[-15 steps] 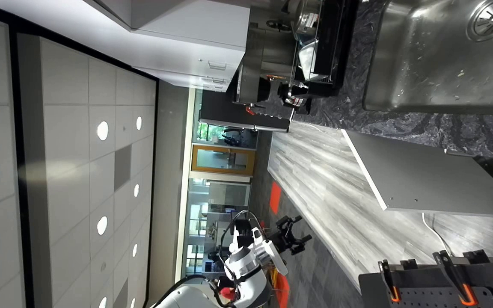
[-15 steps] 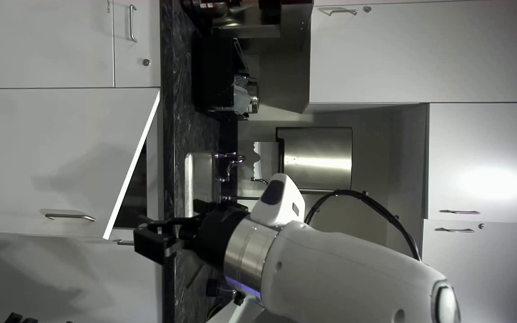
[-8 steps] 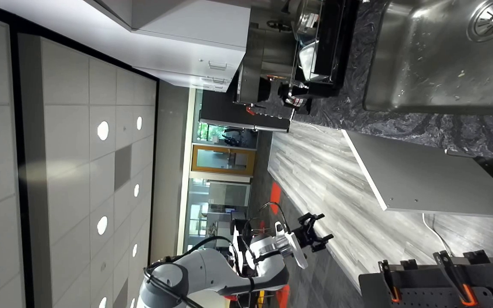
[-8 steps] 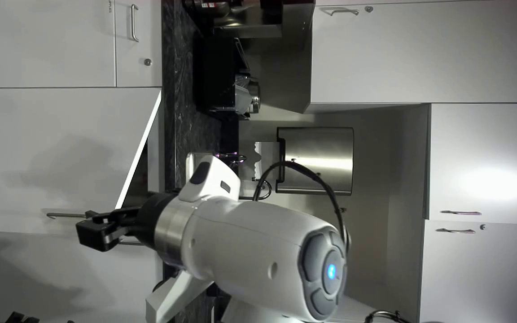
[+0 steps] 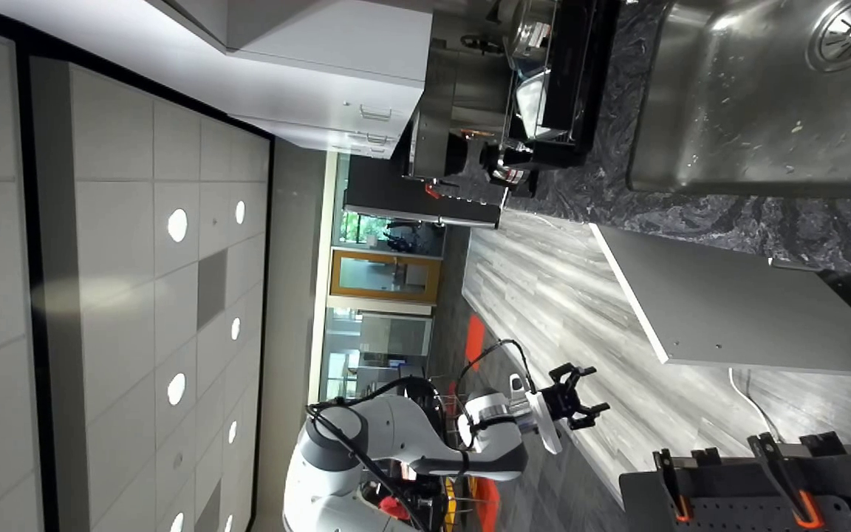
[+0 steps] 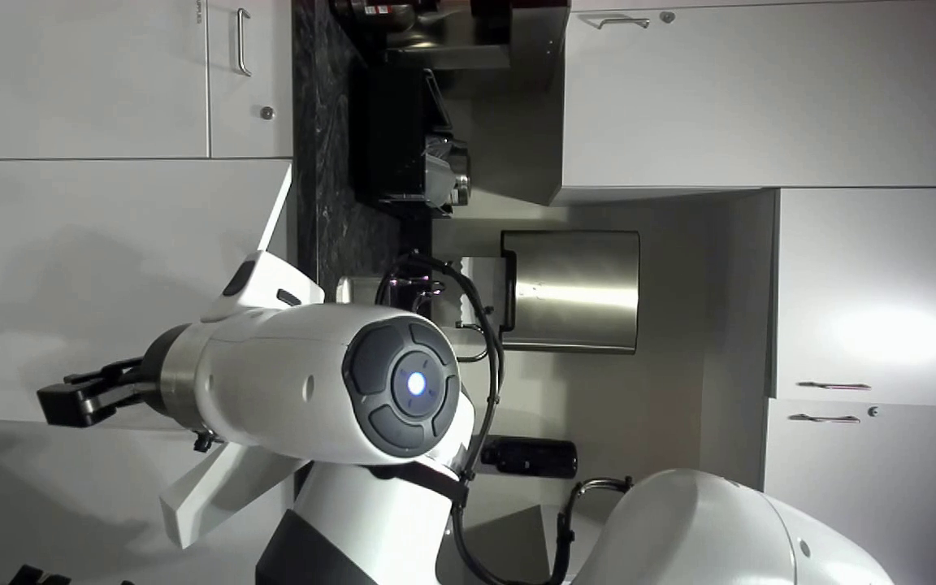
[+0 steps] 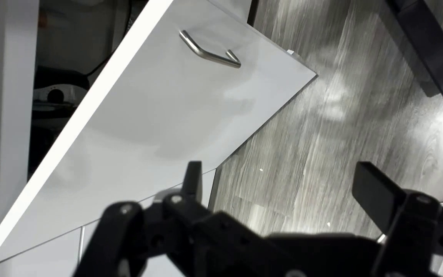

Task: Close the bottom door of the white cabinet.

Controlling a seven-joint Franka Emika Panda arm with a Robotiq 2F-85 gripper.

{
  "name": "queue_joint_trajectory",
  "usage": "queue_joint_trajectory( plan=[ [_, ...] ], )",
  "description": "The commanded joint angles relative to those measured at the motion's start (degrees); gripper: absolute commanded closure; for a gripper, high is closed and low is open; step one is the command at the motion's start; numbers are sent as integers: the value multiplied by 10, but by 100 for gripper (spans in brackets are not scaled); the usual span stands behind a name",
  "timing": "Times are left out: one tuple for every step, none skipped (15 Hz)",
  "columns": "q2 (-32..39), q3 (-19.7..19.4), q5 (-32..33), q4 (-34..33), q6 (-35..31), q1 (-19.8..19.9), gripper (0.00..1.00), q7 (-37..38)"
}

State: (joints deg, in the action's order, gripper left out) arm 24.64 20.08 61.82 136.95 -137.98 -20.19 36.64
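The bottom door (image 6: 110,211) is a plain white panel and stands ajar below the countertop. Its grey inner face (image 5: 750,303) shows in an exterior view. In the wrist view the door (image 7: 140,111) has a bent metal handle (image 7: 210,54) near its free edge; a dark gap shows between door and white cabinet (image 7: 15,77). My gripper (image 7: 279,173) is open and empty, fingers wide apart, outside the door's front face. In an exterior view the gripper (image 5: 597,389) is apart from the door. In another exterior view the gripper (image 6: 70,402) overlaps the door's handle area, hiding the handle.
The dark stone countertop (image 5: 617,170) with a sink (image 5: 773,111) lies above the door. A black dish rack (image 5: 573,96) stands on it. A black stand with tools (image 5: 750,488) is near the door. Streaky grey floor (image 7: 321,134) and a black bar (image 7: 429,50) show below.
The arm has come down from countertop height to the level of the door and moved closer to it. The gripper has stayed open. The door has not visibly moved.
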Motion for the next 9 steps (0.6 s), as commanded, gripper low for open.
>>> queue_joint_trajectory(
  plan=[
    [2, -17, -9, -4, -5, -18, 0, -5],
    [4, -17, -9, -6, -6, -18, 0, -5],
    [4, -17, -9, -7, -6, -18, 0, -5],
    [4, -17, -9, -7, -6, -18, 0, -5],
    [11, -21, -13, -14, 11, -24, 0, -2],
    [22, -29, -3, -22, 7, -28, 0, 5],
    [33, -40, 13, -30, 12, -36, 0, 15],
    [48, -50, 26, -39, 10, -41, 0, 19],
    [61, -58, 36, -47, 7, -44, 0, 22]
  ],
)
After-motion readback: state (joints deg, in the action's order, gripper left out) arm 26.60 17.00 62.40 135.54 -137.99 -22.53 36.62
